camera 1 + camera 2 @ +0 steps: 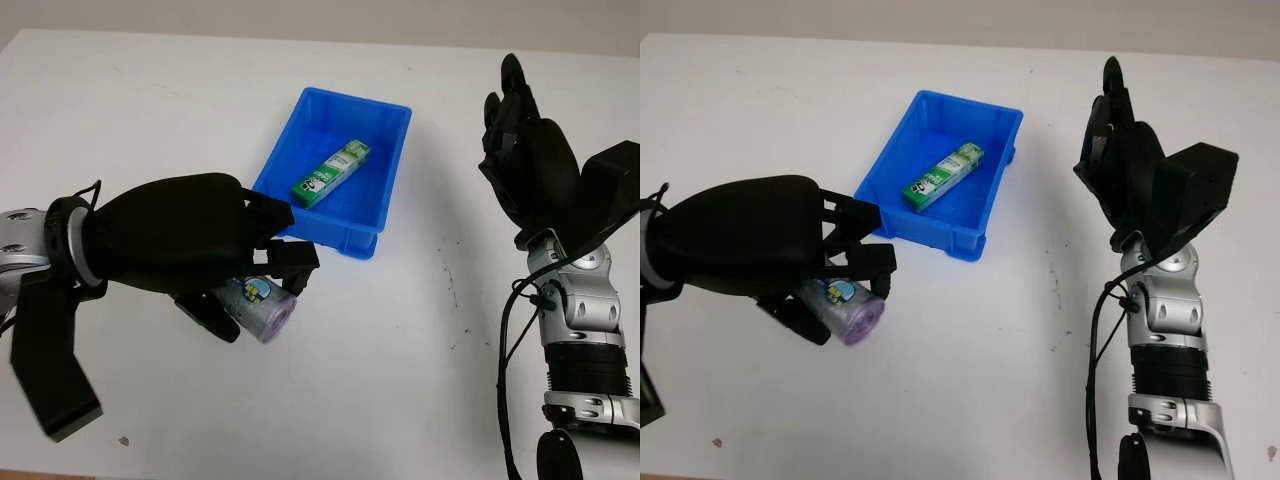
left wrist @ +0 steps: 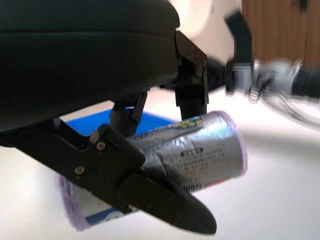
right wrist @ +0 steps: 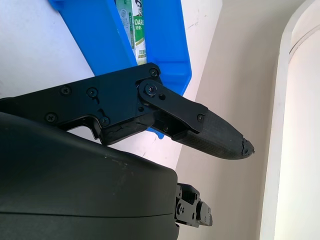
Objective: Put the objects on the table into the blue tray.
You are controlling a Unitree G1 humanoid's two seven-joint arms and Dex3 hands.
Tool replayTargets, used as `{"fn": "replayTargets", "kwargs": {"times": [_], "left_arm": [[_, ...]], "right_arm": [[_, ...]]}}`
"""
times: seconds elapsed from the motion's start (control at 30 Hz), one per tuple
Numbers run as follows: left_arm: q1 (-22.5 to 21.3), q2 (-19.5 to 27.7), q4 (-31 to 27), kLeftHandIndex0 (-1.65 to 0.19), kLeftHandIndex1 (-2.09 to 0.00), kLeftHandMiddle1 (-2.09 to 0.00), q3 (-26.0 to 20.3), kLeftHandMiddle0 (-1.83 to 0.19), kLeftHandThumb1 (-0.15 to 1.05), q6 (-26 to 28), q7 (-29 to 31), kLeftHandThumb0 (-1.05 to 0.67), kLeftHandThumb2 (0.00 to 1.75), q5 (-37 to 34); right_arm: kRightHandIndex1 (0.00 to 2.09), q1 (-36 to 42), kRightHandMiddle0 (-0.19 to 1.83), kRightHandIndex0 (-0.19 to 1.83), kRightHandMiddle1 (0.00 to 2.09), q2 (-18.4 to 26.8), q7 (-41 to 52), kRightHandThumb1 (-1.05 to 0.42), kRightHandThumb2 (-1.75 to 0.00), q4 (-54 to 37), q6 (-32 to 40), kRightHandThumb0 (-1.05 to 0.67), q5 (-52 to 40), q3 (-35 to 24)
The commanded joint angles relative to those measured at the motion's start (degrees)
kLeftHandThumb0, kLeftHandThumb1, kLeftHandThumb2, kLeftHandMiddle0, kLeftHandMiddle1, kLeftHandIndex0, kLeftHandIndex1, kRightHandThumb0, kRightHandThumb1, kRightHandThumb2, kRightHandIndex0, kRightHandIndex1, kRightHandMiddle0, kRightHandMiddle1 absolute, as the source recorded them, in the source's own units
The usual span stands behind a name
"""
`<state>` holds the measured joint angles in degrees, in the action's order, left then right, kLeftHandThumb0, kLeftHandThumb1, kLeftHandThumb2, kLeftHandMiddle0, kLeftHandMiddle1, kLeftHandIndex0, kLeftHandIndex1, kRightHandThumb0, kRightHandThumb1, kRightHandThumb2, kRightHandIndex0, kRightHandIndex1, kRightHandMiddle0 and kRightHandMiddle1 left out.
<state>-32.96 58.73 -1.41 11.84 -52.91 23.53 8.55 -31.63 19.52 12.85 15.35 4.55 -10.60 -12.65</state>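
Observation:
My left hand (image 1: 255,285) is shut on a silver and purple roll of bags, held on its side just off the table, in front of the blue tray's near left corner. Up close, the roll (image 2: 200,155) sits between the black fingers (image 2: 165,205). The blue tray (image 1: 385,160) stands at the middle of the table with a green and white box (image 1: 331,173) lying inside it. My right hand (image 1: 520,130) is open and raised at the right side of the table, to the right of the tray.
The white table (image 1: 400,380) has bare room in front of and on both sides of the tray. A few small dark specks mark its surface near the right arm (image 1: 580,330).

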Motion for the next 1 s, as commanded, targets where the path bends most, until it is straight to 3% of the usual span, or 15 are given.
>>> {"fn": "replayTargets", "kwargs": {"times": [0.0,0.1,0.2,0.23,0.27,0.3,0.33,0.4,0.57,0.7,0.8,0.97], "left_arm": [[-0.1,-0.8,-0.1,-0.29,-1.89,-2.09,-1.6,-0.69,1.05,1.1,1.8,-0.6,0.24,-4.2],[-3.1,-4.7,3.7,-0.37,-2.06,-2.09,-3.1,-0.71,1.05,7.4,4.3,-0.57,0.23,-10.8],[-7.9,-7.7,8.0,-0.37,-2.09,-2.09,-4.5,-0.69,1.05,13.8,6.9,-0.5,0.22,-12.2],[-10.2,-8.7,9.7,-0.35,-1.98,-2.09,-4.8,-0.68,1.05,17.6,7.4,-0.5,0.23,-11.8],[-12.8,-9.8,12.1,-0.46,-1.22,-2.09,-5.0,-0.64,1.05,20.2,7.8,-0.5,0.24,-11.2],[-17.2,-12.3,17.4,-0.45,-1.4,-2.09,-4.4,-0.67,1.05,22.5,7.6,-0.49,0.24,-9.7],[-20.3,-14.2,21.3,-0.45,-1.74,-2.09,-4.1,-0.73,1.05,23.8,7.6,-0.5,0.24,-8.5],[-24.9,-17.8,27.6,-0.49,-2.02,-2.09,-3.3,-0.8,1.05,26.6,7.7,-0.49,0.23,-6.1],[-33.1,-27.1,44.4,-0.66,-2.09,-2.09,-2.9,-0.96,1.05,27.1,2.1,-0.47,0.24,-1.1],[-37.4,-33.4,56.3,-0.88,-2.09,-2.09,-2.2,-1.09,1.05,26.3,-3.9,-0.54,0.31,2.7],[-39.0,-36.7,59.6,-1.0,-2.09,-2.09,-1.6,-1.18,1.05,27.7,-6.1,-0.56,0.33,4.7],[-39.5,-41.5,61.2,-1.02,-2.09,-2.09,-2.6,-1.21,1.05,31.6,-5.6,-0.52,0.33,3.6]], "right_arm": [[0.0,-0.4,-0.19,-0.19,0.0,-0.1,0.2,-1.05,-0.89,0.6,-1.1,-0.71,-0.1,-0.2],[0.0,-0.7,-0.19,-0.19,0.0,-0.1,0.4,-1.05,-0.89,1.5,-2.0,-0.71,0.1,0.0],[0.0,-0.8,-0.19,-0.19,0.0,-0.2,0.3,-1.05,-0.89,1.9,-2.4,-0.71,0.2,0.2],[0.0,-0.8,-0.19,-0.19,0.0,-0.4,0.1,-1.05,-0.89,1.9,-2.4,-0.71,0.3,0.3],[0.0,-0.7,-0.19,-0.19,0.0,-0.4,0.0,-1.05,-0.9,1.8,-2.3,-0.7,0.3,0.4],[0.0,-0.6,-0.19,-0.19,0.0,-0.6,-0.1,-1.05,-0.9,1.7,-2.4,-0.7,0.2,0.4],[0.0,-0.5,-0.19,-0.19,0.0,-0.7,0.0,-1.05,-0.9,1.6,-2.4,-0.7,0.1,0.3],[0.0,-0.4,-0.19,-0.19,0.0,-0.8,-0.1,-1.05,-0.9,1.2,-2.1,-0.69,0.0,0.3],[0.0,-0.4,-0.19,-0.19,0.0,-1.0,-0.6,-1.05,-0.91,1.3,-2.5,-0.68,0.4,0.3],[0.0,-0.3,-0.19,-0.19,0.0,-0.9,-0.7,-1.05,-0.89,1.5,-2.9,-0.7,0.7,0.3],[0.0,-0.1,-0.19,-0.19,0.0,-0.9,-0.9,-1.05,-0.89,1.3,-2.9,-0.7,0.8,0.2],[0.0,0.5,-0.19,-0.19,0.0,-1.1,-1.7,-1.05,-0.89,0.7,-2.7,-0.68,1.0,0.2]]}}
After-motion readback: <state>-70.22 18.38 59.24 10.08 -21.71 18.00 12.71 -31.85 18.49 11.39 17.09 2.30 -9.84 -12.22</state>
